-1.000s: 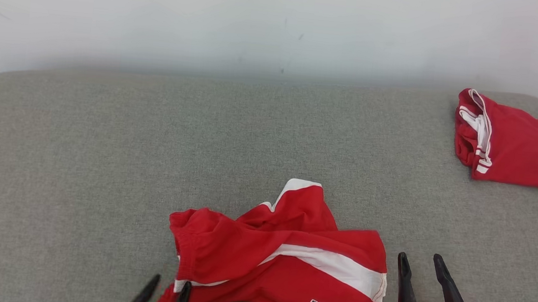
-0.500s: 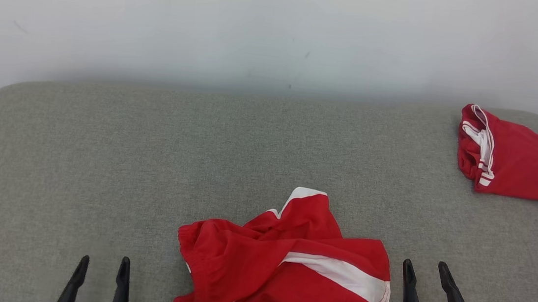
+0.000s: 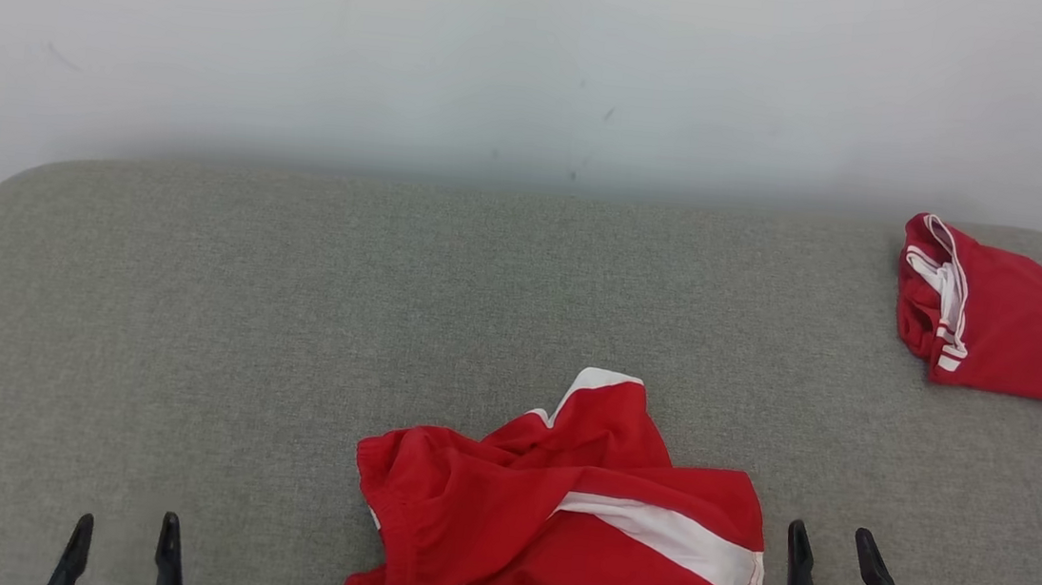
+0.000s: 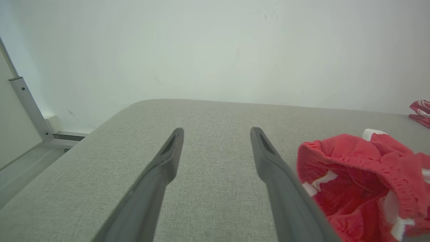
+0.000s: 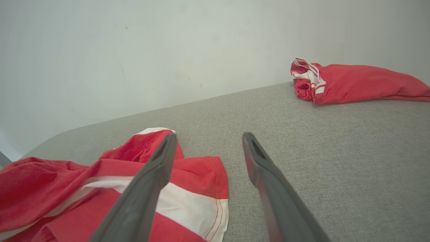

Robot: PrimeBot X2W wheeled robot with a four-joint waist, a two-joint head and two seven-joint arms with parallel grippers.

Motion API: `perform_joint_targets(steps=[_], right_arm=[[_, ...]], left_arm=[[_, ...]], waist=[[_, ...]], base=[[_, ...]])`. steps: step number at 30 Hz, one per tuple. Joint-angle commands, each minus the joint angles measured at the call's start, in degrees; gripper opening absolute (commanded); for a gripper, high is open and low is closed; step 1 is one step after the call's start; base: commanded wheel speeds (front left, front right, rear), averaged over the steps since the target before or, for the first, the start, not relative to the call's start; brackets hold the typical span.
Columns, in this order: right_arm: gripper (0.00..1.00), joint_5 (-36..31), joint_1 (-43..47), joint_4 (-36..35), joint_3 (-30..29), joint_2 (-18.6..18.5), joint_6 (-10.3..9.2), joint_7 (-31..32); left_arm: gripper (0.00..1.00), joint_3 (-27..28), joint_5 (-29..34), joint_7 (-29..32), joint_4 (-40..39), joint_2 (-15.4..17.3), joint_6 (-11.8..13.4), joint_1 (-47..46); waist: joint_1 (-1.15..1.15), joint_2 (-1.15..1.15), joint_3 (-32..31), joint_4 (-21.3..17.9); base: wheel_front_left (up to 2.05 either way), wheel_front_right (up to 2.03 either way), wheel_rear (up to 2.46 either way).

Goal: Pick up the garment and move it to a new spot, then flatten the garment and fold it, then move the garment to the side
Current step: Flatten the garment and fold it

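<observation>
left gripper (image 3: 126, 524): your left jaws stood wide apart and empty, raised over bare fabric, well apart from the garment's waistband end.
right gripper (image 3: 830, 534): also spread and empty, just beside the garment's striped hem; in the right wrist view one finger crossed in front of the stripe, and i couldn't tell whether it touched.
garment (image 3: 557, 516): red shorts with a white stripe lay crumpled at the near middle of the cushion, between your two grippers and closer to the right one.
its lie: the waistband was bunched on the left, and one leg was thrown back with its white hem toward the wall; the layers overlapped, so it looked dropped rather than spread.
why you flanked it: with an open gripper on each side, you seemed set to take both ends and draw the cloth flat.
step: i judged flattening not yet done and folding not begun.
cushion (image 3: 290, 309): grey weave, bare all round the garment, which left you room to spread it.
second garment (image 3: 1014, 330): a folded red piece sat at the far right corner, well apart, probably marking the side spot.
wall (image 3: 505, 62): pale and plain behind the cushion.
risk: gripping the bunched waistband could have caught several layers at once.
</observation>
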Motion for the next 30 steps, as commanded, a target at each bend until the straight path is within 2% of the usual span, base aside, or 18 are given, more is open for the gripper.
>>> perform_joint_targets(steps=[1, 14, 22, 30], right_arm=[[1.00, 0.0, 0.7, 0.2, -0.1, 0.3, -0.16, -0.2], [1.00, -1.1, 0.7, 2.7, -1.3, 0.4, -0.16, -0.2], [1.00, -2.4, -2.0, 7.9, -1.9, -0.1, -0.16, -0.2], [1.00, -2.3, -6.3, 15.3, -0.3, -0.1, -0.16, -0.1]], left_arm=[[1.00, 0.0, 0.8, -0.2, 0.1, -0.3, -0.4, 1.0], [1.00, -2.4, 2.0, -0.2, -0.2, -0.6, -0.7, 0.9], [1.00, -16.7, -0.9, -0.2, 0.3, 2.1, -0.8, 0.2], [1.00, -23.7, -3.2, -0.2, 5.7, 3.9, -0.8, -1.4]], waist=[[0.00, 0.00, -0.1, 0.0], [0.00, 0.00, -0.2, 0.1], [0.00, 0.00, 1.0, 0.2], [0.00, 0.00, 2.8, -0.4]], base=[[0.00, 0.00, 0.00], [0.00, 0.00, 0.00], [0.00, 0.00, 0.00], [0.00, 0.00, 0.00]])
